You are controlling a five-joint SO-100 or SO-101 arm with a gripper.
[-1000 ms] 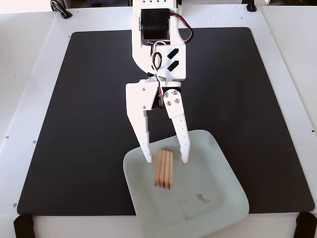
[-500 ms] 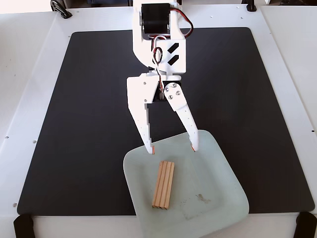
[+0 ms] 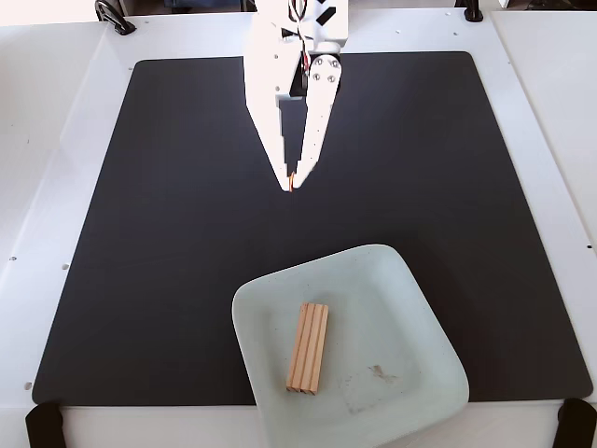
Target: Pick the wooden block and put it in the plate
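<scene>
The wooden block [image 3: 308,347], pale tan with lengthwise grooves, lies flat inside the plate [image 3: 410,308], left of the plate's middle. The plate is pale mint-white and square with rounded corners, and it sits at the front of the black mat with a brownish smudge to the right of the block. My white gripper [image 3: 292,184] hangs over the mat's middle, well behind the plate and apart from it. Its fingertips meet and nothing is between them.
A black mat [image 3: 168,233] covers most of the white table [image 3: 56,140]. Black clamps sit at the table's front corners [image 3: 42,425] and back edge [image 3: 114,16]. The plate's front edge overhangs the mat's front edge.
</scene>
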